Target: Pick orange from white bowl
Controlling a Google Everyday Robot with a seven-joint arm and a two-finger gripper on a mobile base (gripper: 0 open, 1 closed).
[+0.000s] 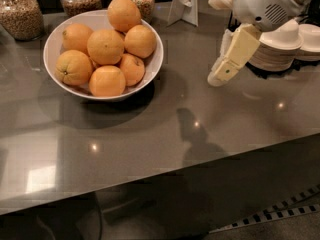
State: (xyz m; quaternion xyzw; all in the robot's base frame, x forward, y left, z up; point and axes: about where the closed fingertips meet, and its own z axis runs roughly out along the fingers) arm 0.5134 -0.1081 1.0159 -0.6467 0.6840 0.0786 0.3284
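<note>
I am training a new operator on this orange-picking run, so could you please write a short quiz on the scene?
1. True or false: the tool is touching the top orange.
2. Where is the tool? A) inside the white bowl; B) right of the bowl, above the counter, beside the stack of dishes; C) under the counter.
3. What stands behind the bowl, along the back of the counter?
Key: 1 false, the tool is well clear of the top orange. 2 B. 3 glass jars of dry food.
</note>
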